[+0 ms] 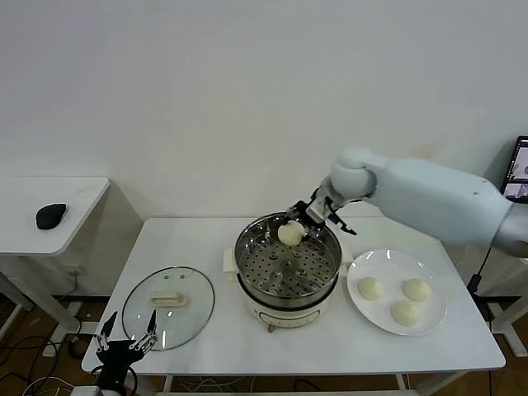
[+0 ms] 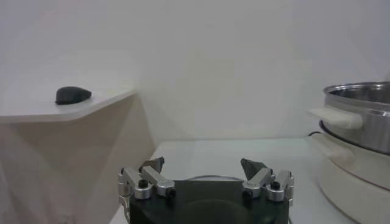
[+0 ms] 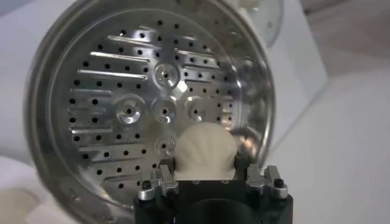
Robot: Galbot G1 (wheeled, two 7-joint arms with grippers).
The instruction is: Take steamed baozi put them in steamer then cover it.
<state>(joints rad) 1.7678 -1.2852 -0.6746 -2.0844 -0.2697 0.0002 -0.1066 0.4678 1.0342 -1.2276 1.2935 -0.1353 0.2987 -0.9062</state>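
Note:
My right gripper [image 1: 294,229] is shut on one steamed baozi [image 1: 290,233], holding it over the back part of the steamer's tray. In the right wrist view that baozi [image 3: 203,151] sits between the jaws above the perforated steel tray [image 3: 140,109], which holds nothing. Three more baozi [image 1: 370,288] lie on the white plate [image 1: 398,291] to the right of the steamer. The cover [image 1: 168,307], a glass lid with a cream handle, lies flat on the table at the left. My left gripper [image 1: 126,341] hangs open above the table's front left corner, near the cover.
A side table [image 1: 49,206] with a black mouse [image 1: 51,215] stands at the far left. In the left wrist view the steamer's handle and base [image 2: 356,140] show to one side of the left gripper [image 2: 203,167]. A dark screen edge [image 1: 518,169] is at the far right.

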